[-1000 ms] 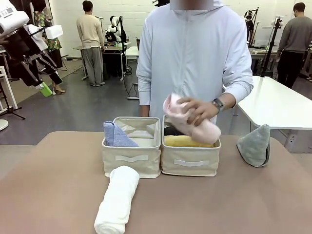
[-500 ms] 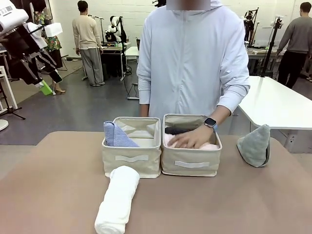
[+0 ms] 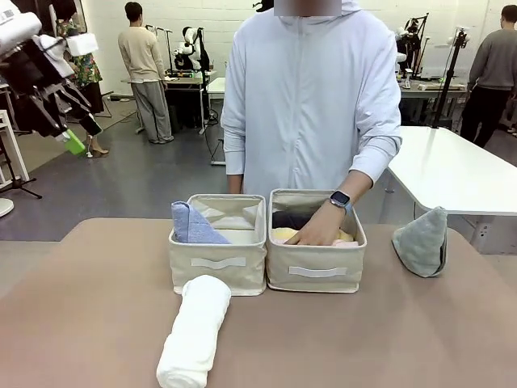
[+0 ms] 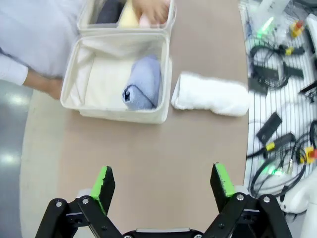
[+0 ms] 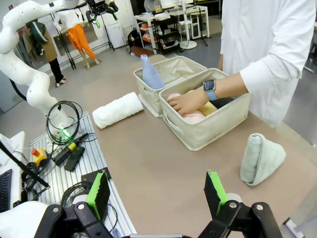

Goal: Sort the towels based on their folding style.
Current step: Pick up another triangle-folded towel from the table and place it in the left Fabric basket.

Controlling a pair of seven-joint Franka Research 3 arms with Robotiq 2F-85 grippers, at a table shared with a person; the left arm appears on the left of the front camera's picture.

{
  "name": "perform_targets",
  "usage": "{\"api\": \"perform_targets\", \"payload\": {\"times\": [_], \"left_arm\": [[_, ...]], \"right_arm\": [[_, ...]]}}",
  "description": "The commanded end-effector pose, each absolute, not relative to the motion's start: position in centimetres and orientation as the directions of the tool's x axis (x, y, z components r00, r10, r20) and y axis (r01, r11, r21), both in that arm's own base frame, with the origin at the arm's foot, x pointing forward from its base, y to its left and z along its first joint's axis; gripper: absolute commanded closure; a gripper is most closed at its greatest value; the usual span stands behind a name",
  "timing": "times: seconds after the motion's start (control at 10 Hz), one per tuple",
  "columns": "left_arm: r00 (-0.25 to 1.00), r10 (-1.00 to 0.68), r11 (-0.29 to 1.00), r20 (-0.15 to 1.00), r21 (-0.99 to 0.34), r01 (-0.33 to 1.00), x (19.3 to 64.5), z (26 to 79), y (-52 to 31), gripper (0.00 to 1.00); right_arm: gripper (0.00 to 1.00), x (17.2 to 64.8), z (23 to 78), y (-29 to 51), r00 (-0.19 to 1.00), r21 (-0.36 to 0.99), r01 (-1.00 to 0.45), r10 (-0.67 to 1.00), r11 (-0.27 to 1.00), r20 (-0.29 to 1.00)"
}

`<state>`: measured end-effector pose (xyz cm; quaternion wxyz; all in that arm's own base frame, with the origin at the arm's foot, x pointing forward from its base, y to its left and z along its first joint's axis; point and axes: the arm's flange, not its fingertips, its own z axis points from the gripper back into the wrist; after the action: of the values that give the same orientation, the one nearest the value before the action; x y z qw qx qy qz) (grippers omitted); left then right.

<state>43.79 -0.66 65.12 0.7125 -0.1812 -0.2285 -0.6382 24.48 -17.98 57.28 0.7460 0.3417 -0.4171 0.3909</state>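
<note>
Pink roll (image 3: 347,242) in the right basket (image 3: 315,273), under the person's hand (image 3: 317,234). Pressed down, most likely to tuck it in snug. Beside it in the same basket, yellow roll (image 3: 283,234) and dark grey roll (image 3: 289,218). So, rolls together in that one.

In the left basket (image 3: 216,263), lavender-blue cone (image 3: 194,224), leaning in the left corner, alone with lots of room. Looks like the home for cones.

Not yet sorted: white roll (image 3: 194,331), lying on the counter (image 3: 97,307) just in front of the left basket, and grey-green cone (image 3: 422,241), standing point up on the counter, off to the right of the right basket and not touching it. Likely next: white roll to the right basket, grey-green cone to the left one.

Left jaws wide apart, holding nothing, high over the counter and looking down. Right jaws wide apart too, holding nothing, back from the baskets.
</note>
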Motion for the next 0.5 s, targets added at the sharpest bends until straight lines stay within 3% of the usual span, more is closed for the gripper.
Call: {"api": "perform_targets", "payload": {"times": [0.0, 0.2, 0.4], "left_arm": [[0.126, -0.573, 0.113, 0.81, -0.074, 0.991, 44.2, 66.2, 6.7, 0.0], [0.127, -0.342, 0.138, 0.931, -0.083, 0.987, 43.5, 66.4, 13.5, 0.0], [0.056, -0.288, 0.207, 0.956, 0.006, 0.978, 43.0, 65.3, 18.5, 0.0]], "right_arm": [[0.0, 24.7, 57.5, -18.0, 0.326, 0.175, -0.876, 0.284, 0.449, 0.902], [0.0, 24.7, 57.5, -18.0, 0.326, 0.175, -0.876, 0.284, 0.449, 0.902], [0.0, 24.7, 57.5, -18.0, 0.326, 0.175, -0.876, 0.284, 0.449, 0.902]]}}
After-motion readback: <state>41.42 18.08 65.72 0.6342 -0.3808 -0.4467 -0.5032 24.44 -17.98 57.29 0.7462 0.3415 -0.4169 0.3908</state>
